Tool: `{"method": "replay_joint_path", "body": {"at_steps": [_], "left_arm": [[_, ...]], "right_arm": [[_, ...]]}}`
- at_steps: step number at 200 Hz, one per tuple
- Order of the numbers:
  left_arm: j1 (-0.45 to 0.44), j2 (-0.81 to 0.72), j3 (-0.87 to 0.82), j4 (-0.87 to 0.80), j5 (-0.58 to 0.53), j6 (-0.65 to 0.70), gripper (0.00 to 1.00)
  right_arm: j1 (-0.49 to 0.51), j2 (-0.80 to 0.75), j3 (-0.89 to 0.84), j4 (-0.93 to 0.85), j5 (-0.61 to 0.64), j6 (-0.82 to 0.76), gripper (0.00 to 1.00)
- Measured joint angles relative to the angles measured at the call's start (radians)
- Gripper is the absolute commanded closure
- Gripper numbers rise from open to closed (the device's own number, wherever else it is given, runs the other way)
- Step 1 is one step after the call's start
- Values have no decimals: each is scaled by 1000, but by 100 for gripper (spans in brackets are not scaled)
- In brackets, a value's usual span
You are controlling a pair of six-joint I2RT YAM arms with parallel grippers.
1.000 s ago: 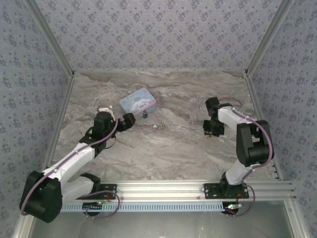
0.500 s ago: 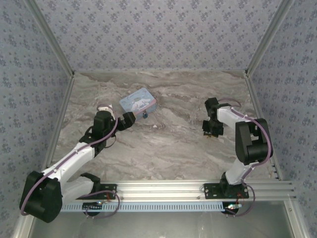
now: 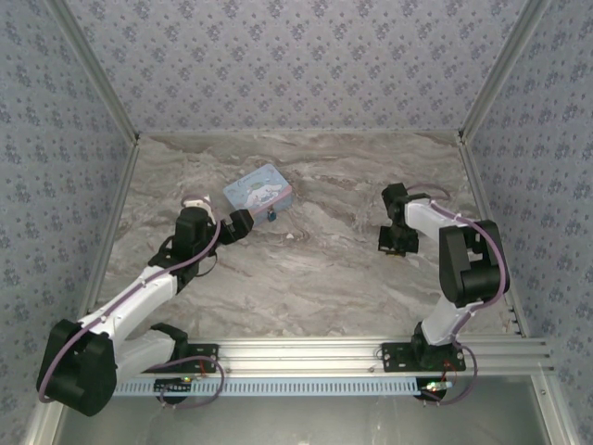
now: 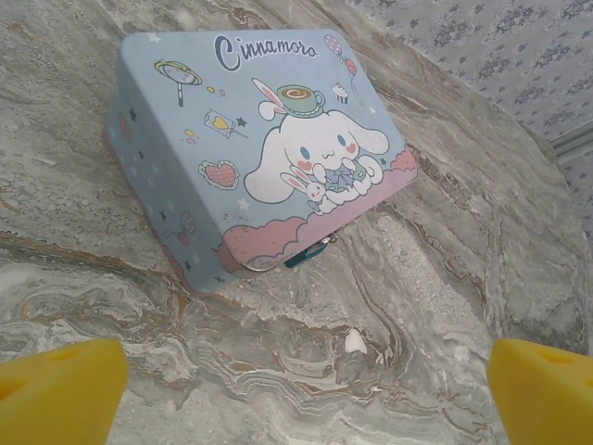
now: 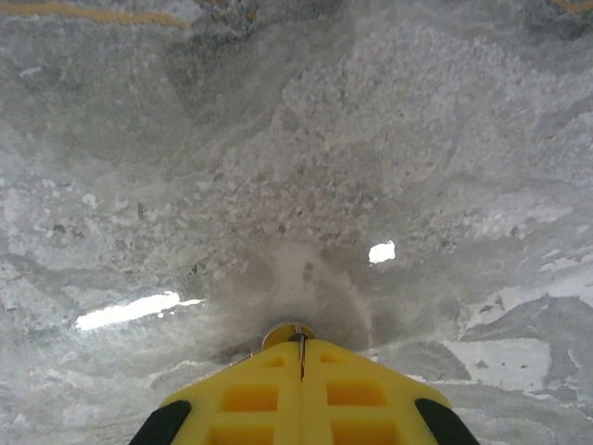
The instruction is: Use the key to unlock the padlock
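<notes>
Two arms reach over a marble table (image 3: 324, 287) walled in with flowered paper. From above, the left gripper (image 3: 239, 225) hovers high at the near left corner of a pale blue tin (image 3: 258, 192), just beside it and apart from it. In its wrist view the left gripper (image 4: 301, 403) stands wide, with one yellow fingertip (image 4: 60, 389) at each lower corner of the picture and bare table between them. The tin (image 4: 250, 148) lies flat beyond, lid up, printed with a white cartoon dog. The padlock (image 4: 302, 257) shows as a small teal bit peeking from under the tin's pink front edge. From above the padlock (image 3: 271, 215) is a tiny teal dot touching the tin's near right side. A small pale chip (image 4: 354, 342) lies on the table between tin and claw. Well apart, on the right half of the table, the right gripper (image 3: 396, 247) points down close to the surface. In its wrist view the right gripper (image 5: 299, 350) is clamped tight, its yellow fingers (image 5: 250, 394) meeting along a thin seam. At their tips a small round silvery piece, apparently the head of the key (image 5: 285, 331), sticks out, pinched between them and right against the marble. The key's blade is hidden.
</notes>
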Motion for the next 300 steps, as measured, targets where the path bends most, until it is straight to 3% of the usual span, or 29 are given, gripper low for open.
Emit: {"method": "replay_joint_path", "body": {"at_steps": [34, 86, 130, 199, 243, 300], "left_arm": [[-11, 0, 0, 14, 31, 0, 1], [-79, 5, 51, 90, 140, 0, 3], [-218, 78, 154, 202, 221, 42, 20], [-358, 282, 270, 299, 276, 108, 40], [-392, 377, 310, 330, 290, 103, 48], [-391, 390, 313, 362, 285, 90, 64]], "right_arm": [[10, -129, -73, 52, -60, 0, 100], [37, -437, -226, 321, -334, 88, 100], [134, -589, -309, 584, -446, 334, 100], [254, -598, -319, 758, -479, 703, 100], [338, -573, -290, 772, -476, 778, 100], [364, -546, -268, 794, -454, 820, 100]]}}
